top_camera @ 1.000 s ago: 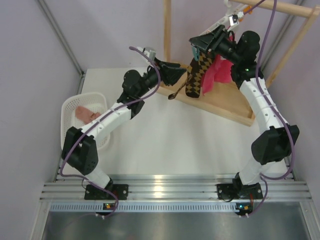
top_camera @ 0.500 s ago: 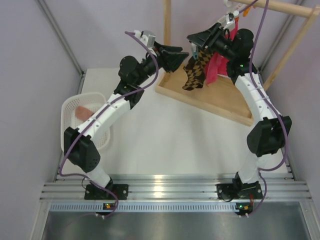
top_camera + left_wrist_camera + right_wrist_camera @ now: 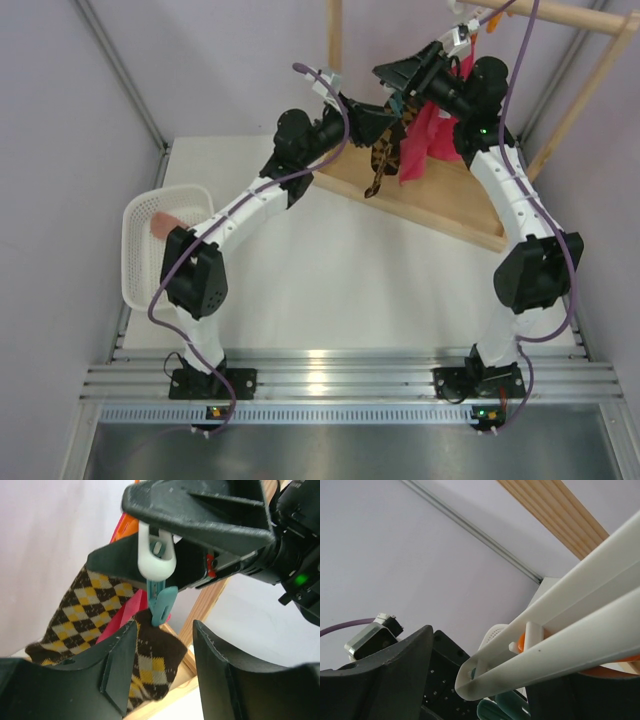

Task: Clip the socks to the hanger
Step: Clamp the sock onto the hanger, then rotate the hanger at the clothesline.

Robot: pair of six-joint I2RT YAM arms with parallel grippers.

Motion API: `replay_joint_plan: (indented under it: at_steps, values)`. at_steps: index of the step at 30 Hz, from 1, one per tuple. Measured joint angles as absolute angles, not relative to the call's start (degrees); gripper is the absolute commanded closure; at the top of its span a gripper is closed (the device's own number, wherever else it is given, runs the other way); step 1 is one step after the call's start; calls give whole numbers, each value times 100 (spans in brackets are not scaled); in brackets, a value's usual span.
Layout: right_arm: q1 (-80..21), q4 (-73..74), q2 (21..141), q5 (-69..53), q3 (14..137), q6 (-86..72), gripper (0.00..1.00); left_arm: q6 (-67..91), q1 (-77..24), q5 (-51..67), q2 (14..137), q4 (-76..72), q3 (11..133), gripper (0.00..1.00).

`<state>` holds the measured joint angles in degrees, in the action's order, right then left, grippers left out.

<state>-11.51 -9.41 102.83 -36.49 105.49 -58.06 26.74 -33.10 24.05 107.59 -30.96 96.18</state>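
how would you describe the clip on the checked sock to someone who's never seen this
Find the wooden rack at the back right, then the white hanger bar by it. Below the bar hangs a white loop, and from it the teal clip, biting the edge of the brown-and-yellow diamond sock. Unlike the orange clip beside it, this one is teal.

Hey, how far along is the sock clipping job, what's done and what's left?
Done: a teal clip bites the edge of one diamond-check sock. In hand: the left gripper flanks that sock's cuff, grip unclear, and the right gripper straddles the hanger bar, jaws apart. Left: both arms have yet to pull clear, and no second patterned sock shows on a clip.
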Motion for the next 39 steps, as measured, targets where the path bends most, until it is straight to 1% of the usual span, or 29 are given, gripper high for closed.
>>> replay_joint_plan:
  at_steps: [1,3,8,14,16,17,18,19,21,22,24,25,33,36,39]
  values:
    - [-1151,-941,10283,-3649,10549,-5806,32,2652,-3336,2381,10785,-3070,9666,43]
    - [-1151,-941,10280,-3647,10543,-5806,31,2600,-3385,2305,10818,-3076,9773,40]
    - [-1179,-943,10269,-3647,10512,-5802,30,2536,-3450,2123,10864,-3092,9957,40]
    - [-1184,-943,10226,-3645,10396,-5714,29,2340,-3533,1752,11190,-3072,10359,48]
    - [-1184,-932,10213,-3647,10377,-5693,29,2270,-3555,1640,11275,-3026,10438,54]
    - [-1184,-932,10208,-3645,10372,-5671,27,2244,-3564,1581,11308,-3015,10471,58]
    - [-1184,-941,10202,-3636,10355,-5658,25,2217,-3570,1529,11332,-2991,10484,67]
    - [-1184,-932,10186,-3632,10348,-5649,17,2202,-3575,1487,11343,-2989,10492,69]
    - [-1184,-919,10165,-3634,10346,-5603,13,2141,-3575,1396,11367,-2991,10492,70]
    - [-1184,-913,10141,-3634,10339,-5568,8,2121,-3575,1352,11373,-2991,10495,72]
    - [-1181,-867,10066,-3634,10289,-5511,2,2104,-3573,1291,11378,-2991,10497,73]
    - [-1179,-832,10027,-3634,10265,-5463,1,2102,-3573,1278,11378,-2993,10495,73]
    - [-978,-596,9513,-3686,9819,-5172,0,2106,-3531,1229,11378,-3046,10497,74]
    - [-893,-506,9264,-3782,9588,-5035,1,2106,-3489,1225,11380,-3079,10503,74]
    - [-856,-397,8971,-3883,9290,-4812,4,2112,-3454,1210,11399,-3087,10565,74]
